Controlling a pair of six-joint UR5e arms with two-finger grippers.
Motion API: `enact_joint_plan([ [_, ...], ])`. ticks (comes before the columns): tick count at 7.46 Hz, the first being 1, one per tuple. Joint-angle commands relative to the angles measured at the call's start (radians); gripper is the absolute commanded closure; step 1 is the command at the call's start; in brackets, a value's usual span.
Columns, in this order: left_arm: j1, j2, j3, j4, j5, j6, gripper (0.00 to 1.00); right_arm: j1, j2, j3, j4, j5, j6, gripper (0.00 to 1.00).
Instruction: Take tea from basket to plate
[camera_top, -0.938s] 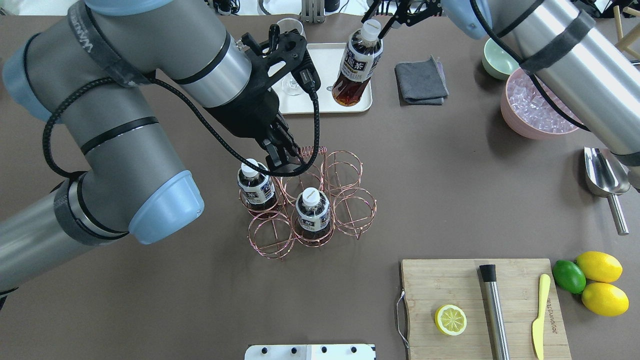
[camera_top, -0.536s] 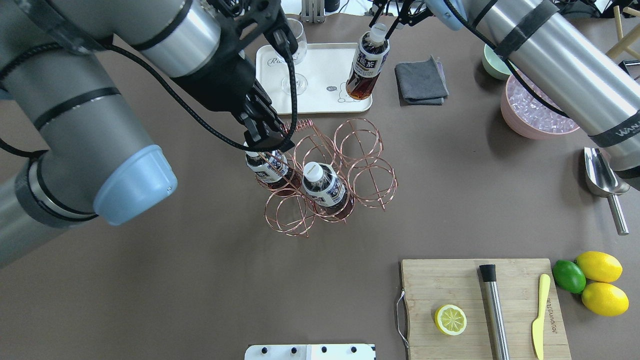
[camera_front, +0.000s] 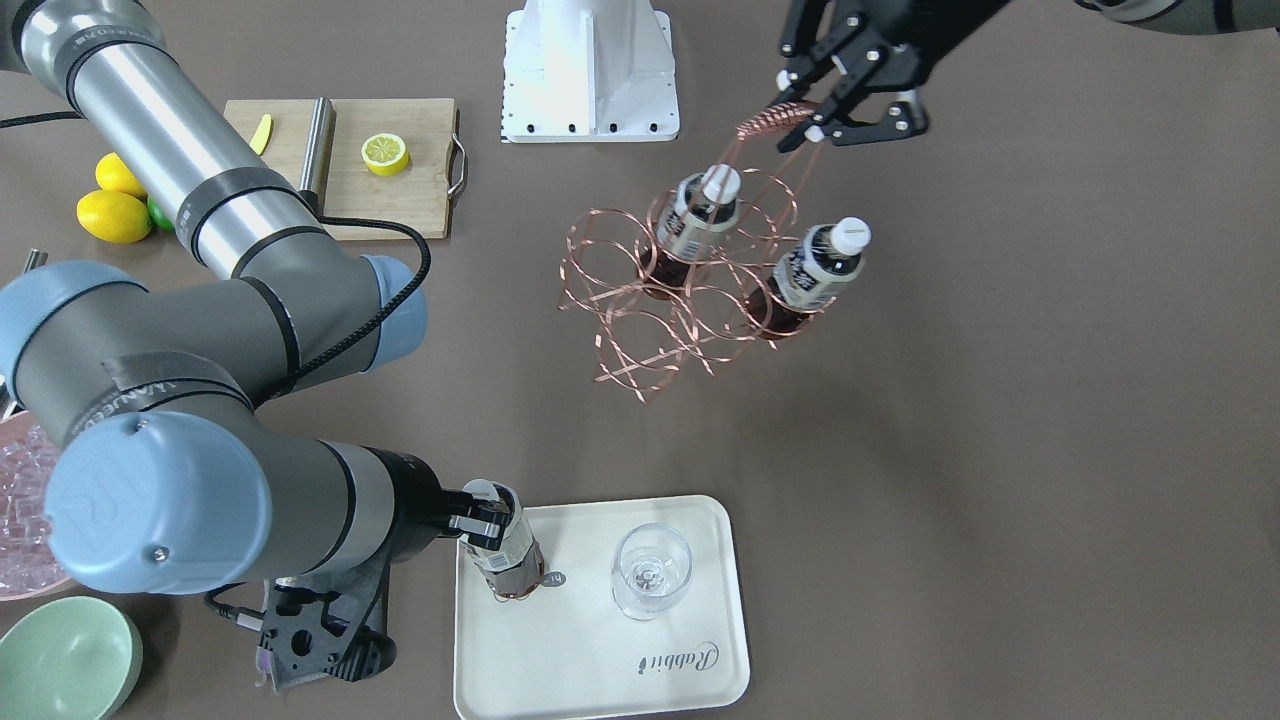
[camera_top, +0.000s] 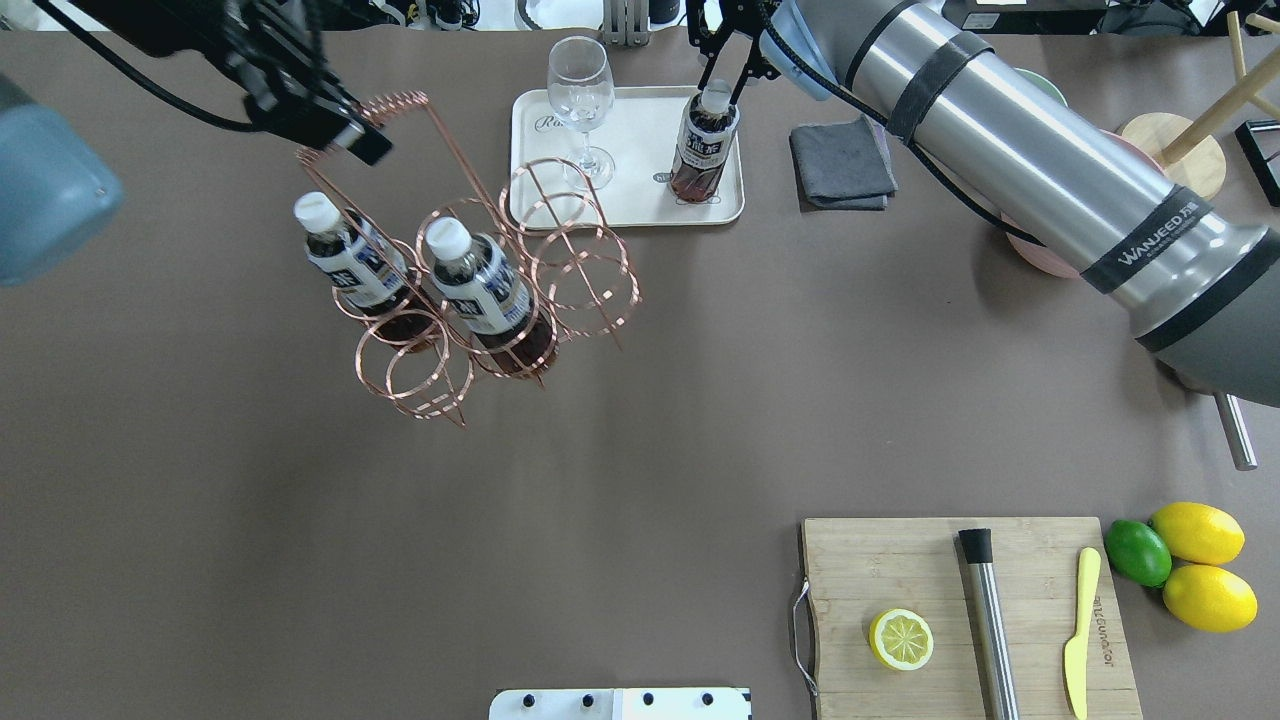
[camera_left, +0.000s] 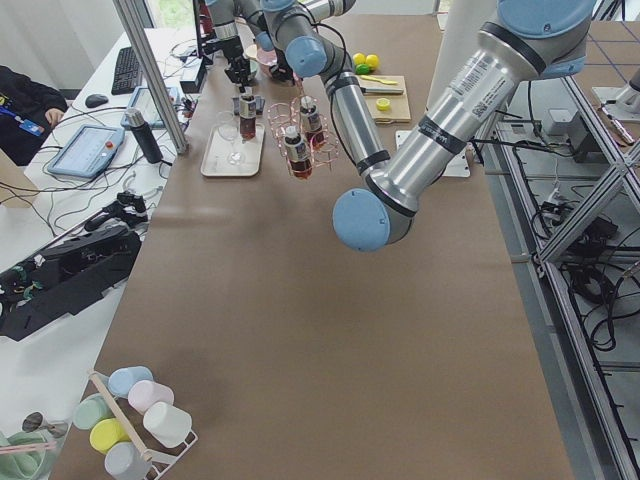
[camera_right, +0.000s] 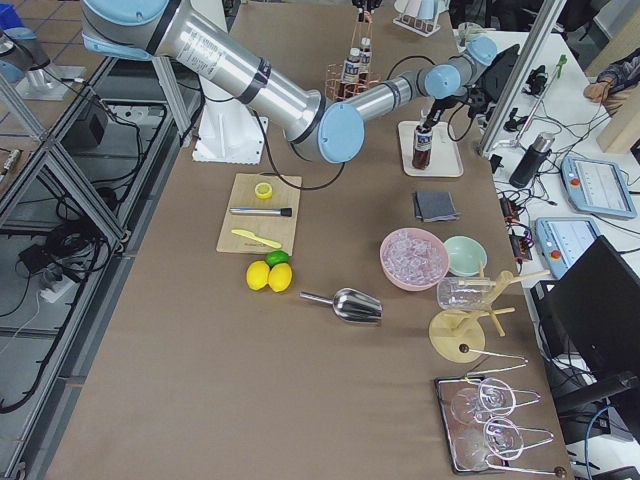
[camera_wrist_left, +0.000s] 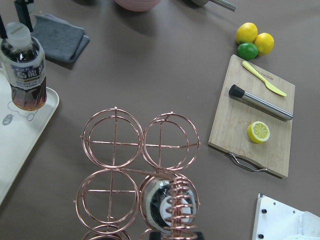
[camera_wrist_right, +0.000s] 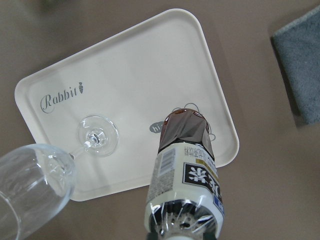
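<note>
The task is judged to be nearly finished: one tea (camera_top: 703, 150) has been taken out of the basket (camera_wrist_left: 142, 146) and is held almost upright on the right part of the plate (camera_top: 645, 140), beside the glass (camera_top: 580, 75), its base over the small cartoon and apparently touching the surface, though contact cannot be confirmed. The right claw (camera_top: 716, 92) is closed narrowly on the cap, so release and withdrawal are still to be done. Two more bottles (camera_top: 352, 265) are left in the basket, which is hung tilted above the worktop (camera_top: 700, 420) from the left claw (camera_top: 330, 125), clamped on the twisted handle. Compared with the earliest frame, the basket is no longer stood on the worktop near the middle. It has been lifted and carried to the left and farther away, with both bottles swung along in their cells. The tea, then held steeply tilted at the plate's right edge, has been brought lower and straightened.
</note>
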Motion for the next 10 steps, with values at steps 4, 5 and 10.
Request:
enact_joint_plan([
  [4,-0.329,0.155,0.137,0.024,-0.052,0.291,1.00,-0.016,0.023,0.055,-0.014,-0.035,-0.109,0.00],
  [5,-0.366,0.153,0.211,0.083,-0.052,0.426,1.00,-0.012,0.000,0.159,-0.128,-0.037,-0.120,0.00],
  [10,-0.391,0.095,0.437,0.150,0.090,0.943,1.00,0.118,-0.475,0.785,-0.455,-0.036,-0.414,0.00],
])
